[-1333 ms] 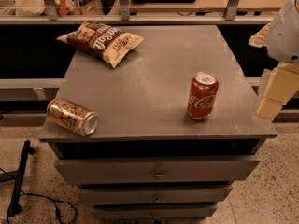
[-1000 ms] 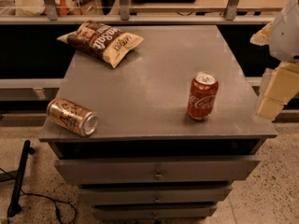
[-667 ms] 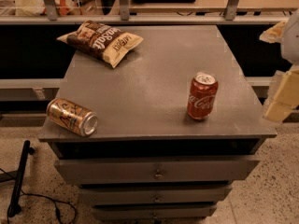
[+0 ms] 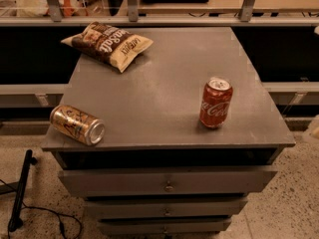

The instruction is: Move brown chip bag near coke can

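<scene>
- Brown chip bag [image 4: 107,45] had no tool on it. The tool was outside the camera view, so whether it was apart or together could not be told.
- With nothing gripped, the task looked not yet begun. By my reading, the step in hand was a move away to the right.
- The bag lay flat at the far left corner of the counter [image 4: 164,73], set askew, its cream end pointing toward the middle. It was a crinkly pillow shape, dark brown with white script, puffed enough that a pinch on its top fold would probably hold.
- The coke can [image 4: 216,103] stood upright toward the near right of the counter, well apart from the bag. It was a red cylinder with white script and a silver top, likely to tip if the bag were dragged into it.
- A gold-tan can [image 4: 77,125] lay on its side at the near left edge, silver end outward, free to roll.
- The counter was dull grey metal, smooth and scuffed, over a stack of drawers [image 4: 169,181] with small knobs.
</scene>
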Action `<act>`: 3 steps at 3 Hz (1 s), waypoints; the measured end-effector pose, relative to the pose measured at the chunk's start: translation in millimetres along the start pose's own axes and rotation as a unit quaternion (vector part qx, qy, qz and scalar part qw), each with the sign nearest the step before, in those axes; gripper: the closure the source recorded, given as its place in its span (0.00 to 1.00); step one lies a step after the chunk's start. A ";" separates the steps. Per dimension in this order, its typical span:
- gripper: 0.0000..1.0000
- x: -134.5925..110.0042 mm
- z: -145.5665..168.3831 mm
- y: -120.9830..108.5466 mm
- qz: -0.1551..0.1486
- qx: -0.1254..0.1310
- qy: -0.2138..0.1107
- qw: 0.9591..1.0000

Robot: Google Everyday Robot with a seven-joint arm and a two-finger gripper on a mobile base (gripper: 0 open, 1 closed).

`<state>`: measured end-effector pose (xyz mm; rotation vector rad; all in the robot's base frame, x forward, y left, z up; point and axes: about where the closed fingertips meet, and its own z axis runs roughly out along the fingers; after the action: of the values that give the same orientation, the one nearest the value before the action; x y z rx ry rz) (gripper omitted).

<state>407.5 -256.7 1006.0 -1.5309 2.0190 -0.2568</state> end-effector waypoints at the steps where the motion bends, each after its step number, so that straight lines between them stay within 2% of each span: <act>1: 0.00 18.9 -23.6 7.0 0.031 0.029 -0.042 0.998; 2: 0.00 31.4 -48.5 23.1 0.066 0.045 -0.081 0.994; 3: 0.00 23.8 -51.8 23.6 0.072 0.046 -0.099 0.991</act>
<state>355.5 -281.1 1028.6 -1.2949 1.9212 -0.1322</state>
